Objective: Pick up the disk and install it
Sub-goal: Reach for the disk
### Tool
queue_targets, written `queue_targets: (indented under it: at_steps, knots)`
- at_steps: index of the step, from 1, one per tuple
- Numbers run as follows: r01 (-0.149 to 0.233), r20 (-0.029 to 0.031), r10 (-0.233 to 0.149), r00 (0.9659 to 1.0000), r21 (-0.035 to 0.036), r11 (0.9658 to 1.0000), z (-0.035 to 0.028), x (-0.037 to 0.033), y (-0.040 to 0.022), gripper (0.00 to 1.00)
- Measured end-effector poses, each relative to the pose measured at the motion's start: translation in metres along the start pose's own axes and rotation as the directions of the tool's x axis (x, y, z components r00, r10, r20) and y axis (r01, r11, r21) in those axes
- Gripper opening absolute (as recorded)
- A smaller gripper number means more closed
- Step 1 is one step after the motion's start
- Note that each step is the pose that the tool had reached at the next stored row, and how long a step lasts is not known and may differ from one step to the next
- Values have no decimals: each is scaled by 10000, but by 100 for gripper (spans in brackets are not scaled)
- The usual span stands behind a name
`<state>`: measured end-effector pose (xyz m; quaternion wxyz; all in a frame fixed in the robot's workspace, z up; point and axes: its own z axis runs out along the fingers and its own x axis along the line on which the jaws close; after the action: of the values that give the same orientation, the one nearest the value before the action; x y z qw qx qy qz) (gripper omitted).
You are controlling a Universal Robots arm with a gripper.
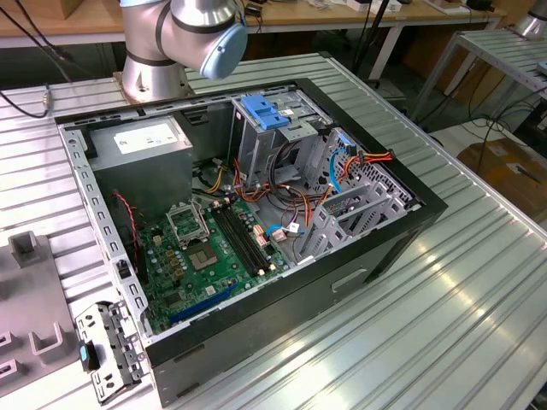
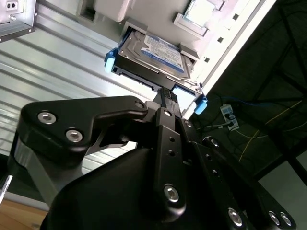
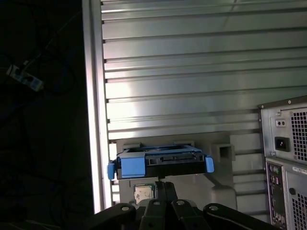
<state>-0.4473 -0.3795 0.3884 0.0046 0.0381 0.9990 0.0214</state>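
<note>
The disk [image 2: 153,52] [image 3: 163,160] is a dark grey drive in a bright blue carrier. It stands on edge in a light grey holder block [image 3: 221,152] on the ribbed metal table, close to the table's edge. My gripper [image 2: 165,93] [image 3: 166,184] shows in both wrist views, shut, its black fingers pressed together with nothing between them. Its tips sit right at the disk's near edge, about midway along the blue carrier; I cannot tell whether they touch it. In the exterior view the open computer case [image 1: 402,231] lies on its side, with the arm's base [image 1: 154,68] behind it.
A metal drive cage with a blue tab [image 1: 263,111] stands inside the case, beside cables and the green motherboard [image 1: 205,256]. The case's rear panel [image 3: 285,143] rises near the holder. A small square chip [image 3: 143,193] sits in the holder. The table edge [image 3: 96,120] drops to a dark floor.
</note>
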Motion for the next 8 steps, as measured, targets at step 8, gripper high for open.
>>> queue_targets:
  at_steps: [8]
  knots:
    - [0, 0, 0, 10000, 0, 10000, 0, 178, 8, 11]
